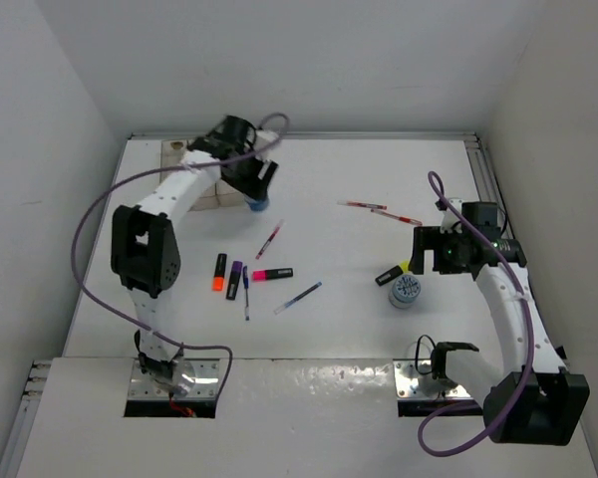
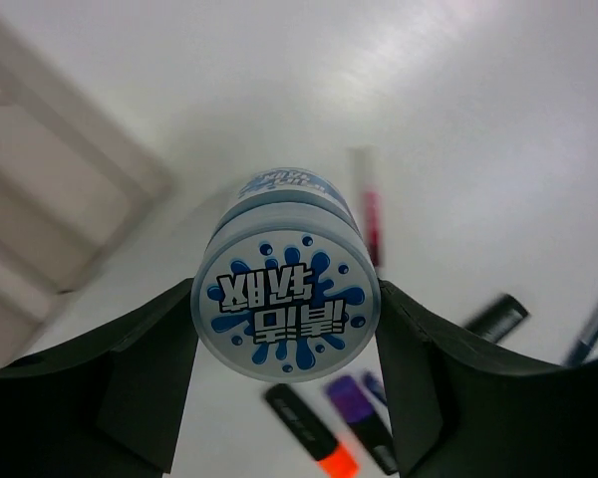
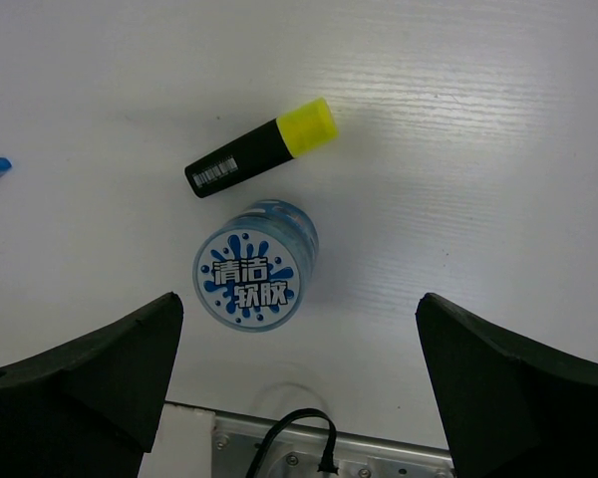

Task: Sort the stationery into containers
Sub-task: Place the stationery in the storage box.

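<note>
My left gripper [image 1: 256,191] is shut on a round blue-and-white patterned tub [image 2: 285,304], just right of the tan tray [image 1: 207,189], which the arm largely hides; the tray's slots show in the left wrist view [image 2: 50,214]. My right gripper [image 3: 299,329] is open and empty above a second tub [image 3: 256,264] and a yellow-capped highlighter [image 3: 262,147]; both lie on the table [image 1: 406,290], [image 1: 391,275]. Orange [image 1: 219,273], purple [image 1: 235,279] and pink [image 1: 272,274] highlighters lie mid-table with two blue pens [image 1: 298,297] and a red pen [image 1: 269,239].
Two more red pens [image 1: 379,210] lie at the back right of the table. White walls close in the table on three sides. The right arm's metal base plate and a black cable [image 3: 299,438] lie just below the second tub.
</note>
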`<move>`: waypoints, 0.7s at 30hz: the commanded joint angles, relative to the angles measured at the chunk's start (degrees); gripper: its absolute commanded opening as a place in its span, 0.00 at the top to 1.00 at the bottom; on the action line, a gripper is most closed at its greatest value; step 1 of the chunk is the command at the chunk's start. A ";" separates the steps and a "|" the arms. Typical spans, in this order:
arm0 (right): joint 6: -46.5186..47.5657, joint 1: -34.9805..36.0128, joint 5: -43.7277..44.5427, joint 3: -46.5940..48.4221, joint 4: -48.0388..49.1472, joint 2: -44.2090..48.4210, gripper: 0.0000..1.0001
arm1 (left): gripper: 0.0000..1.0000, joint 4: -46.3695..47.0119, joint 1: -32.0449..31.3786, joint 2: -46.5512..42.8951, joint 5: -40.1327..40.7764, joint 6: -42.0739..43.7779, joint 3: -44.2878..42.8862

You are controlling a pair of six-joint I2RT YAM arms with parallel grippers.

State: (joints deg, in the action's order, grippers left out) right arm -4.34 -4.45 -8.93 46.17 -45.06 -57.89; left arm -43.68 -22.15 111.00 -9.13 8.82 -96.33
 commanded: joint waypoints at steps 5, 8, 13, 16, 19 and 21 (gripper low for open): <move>-1.02 -0.21 -2.23 0.23 3.22 -1.79 0.01 | 0.98 -3.25 19.15 -2.90 1.04 -2.66 -19.82; -1.20 -0.12 -2.32 -0.12 3.66 -2.05 0.01 | 0.99 -4.57 25.57 2.19 1.13 -4.07 -28.98; -1.20 -0.12 -2.23 -0.47 4.10 -2.75 0.01 | 0.99 -4.22 31.11 10.98 -0.10 -4.60 -36.91; -1.29 -0.03 -2.32 -0.91 4.45 -3.02 0.01 | 0.99 -1.33 32.70 12.13 -1.77 -4.43 -34.72; -1.02 0.05 -2.15 -1.17 4.45 -3.55 0.01 | 1.00 0.35 33.49 13.80 -2.48 -4.34 -34.45; -0.85 0.05 -2.06 -1.35 4.54 -3.81 0.01 | 1.00 1.22 33.66 14.50 -2.65 -4.42 -34.45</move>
State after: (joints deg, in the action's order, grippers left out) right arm -4.97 -4.43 -10.61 45.21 -42.41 -61.39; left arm -46.83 10.98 126.63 -9.41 5.26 -129.84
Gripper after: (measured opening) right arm 0.985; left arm 0.710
